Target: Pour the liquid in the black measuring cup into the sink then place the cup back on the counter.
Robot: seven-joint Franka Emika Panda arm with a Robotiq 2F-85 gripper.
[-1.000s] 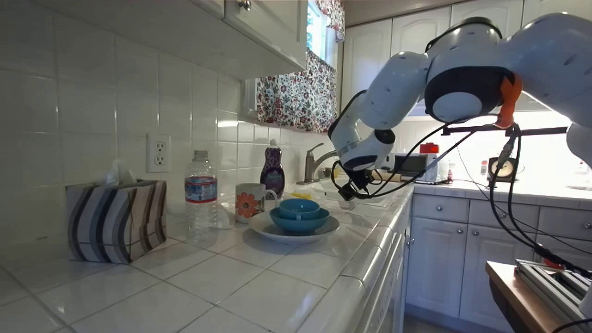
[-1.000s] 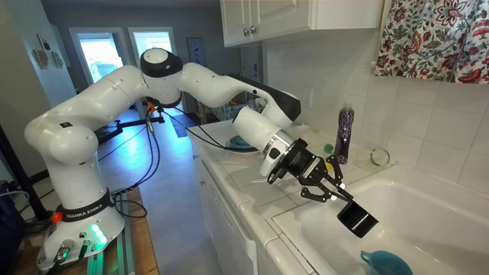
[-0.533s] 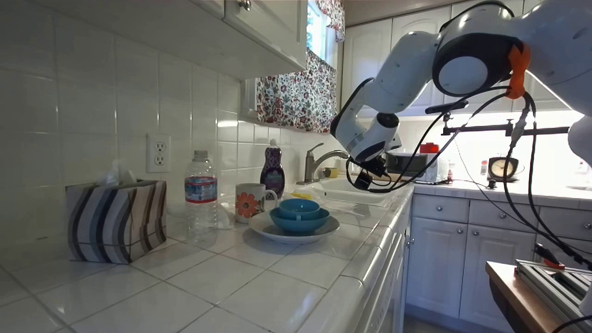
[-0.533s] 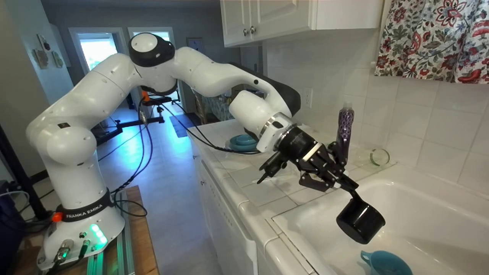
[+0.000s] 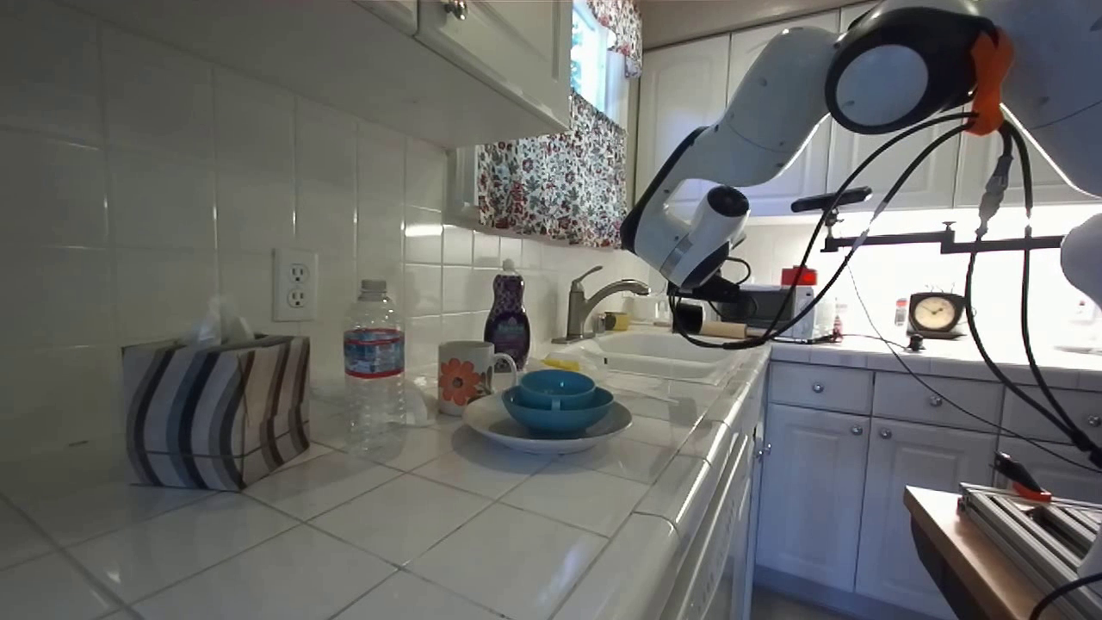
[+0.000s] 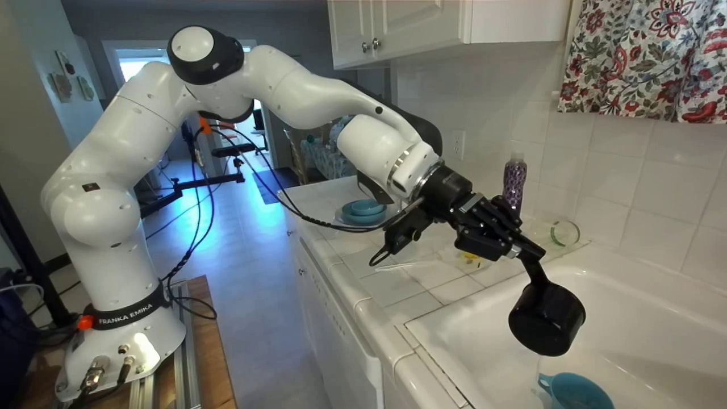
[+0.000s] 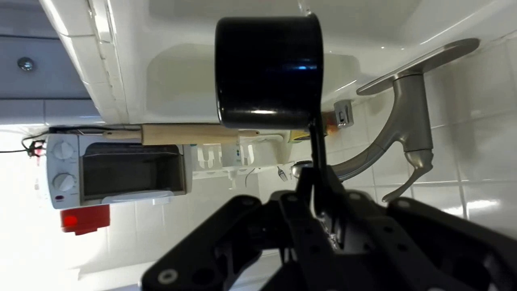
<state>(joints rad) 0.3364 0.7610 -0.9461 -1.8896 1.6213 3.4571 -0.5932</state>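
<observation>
The black measuring cup [image 6: 547,319] hangs tilted over the pale sink [image 6: 642,301], its mouth facing away to the lower right. My gripper [image 6: 528,250] is shut on the cup's handle. In the wrist view the cup [image 7: 268,72] lies on its side beyond the gripper [image 7: 314,182], and a thin clear stream leaves its rim at the top. The cup's inside is hidden. The white tiled counter [image 6: 363,289] lies beside the sink; it also shows in an exterior view [image 5: 482,508]. The grey faucet [image 7: 410,109] stands at the sink's wall side.
A teal cup [image 6: 579,392] sits in the sink below. A purple soap bottle [image 6: 514,184] and a glass on its side [image 6: 565,233] are by the wall. Blue bowls [image 5: 558,405], a mug [image 5: 465,379], a water bottle [image 5: 374,370] and a tissue box [image 5: 215,413] stand on the counter.
The gripper has rolled and tipped the cup further over, and the cup has shifted slightly right over the sink. The arm's elbow has risen. The handle stays gripped.
</observation>
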